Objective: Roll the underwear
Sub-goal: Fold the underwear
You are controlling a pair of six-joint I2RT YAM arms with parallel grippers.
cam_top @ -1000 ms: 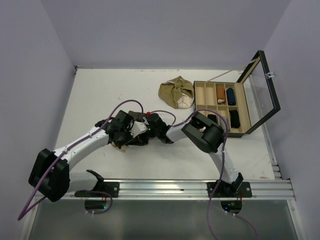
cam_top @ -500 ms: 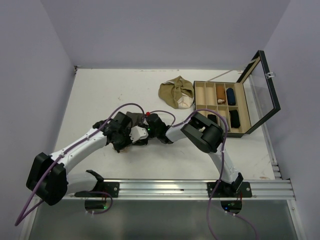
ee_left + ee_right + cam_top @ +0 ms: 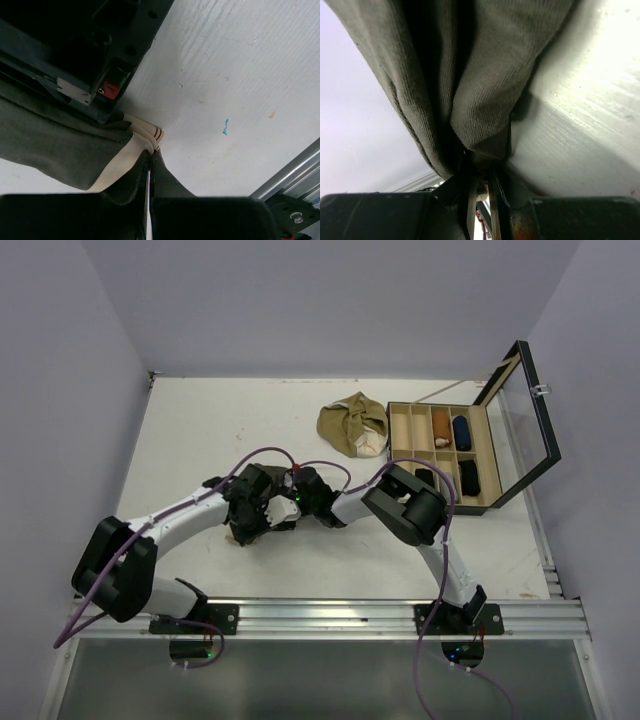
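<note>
The dark brief lies on the white table at its middle left, bunched between the two grippers and mostly hidden under them from above. The left gripper is closed on it: its black fingers pinch a fold where the smooth beige waistband meets the dark cloth. The band's edge is stacked in soft layers with thin brown stripes. The right gripper is also clamped on this brief. Its fingers stand nearly together, with a gathered tuck of cloth caught between them. Up close the fabric is a fine ribbed knit, grey-brown, hanging in deep folds with a shadowed crease down the middle. The two grippers sit just beside each other, the right one's black housing pressing on the cloth at the far side of the left one's grip. The table surface shows faint straight grain and a few small coloured specks. The tan brief lies crumpled in a loose mound farther back, just left of a shallow box with pale wooden dividers. Several compartments hold dark rolled pieces. Its black-framed clear lid stands open to the right.
</note>
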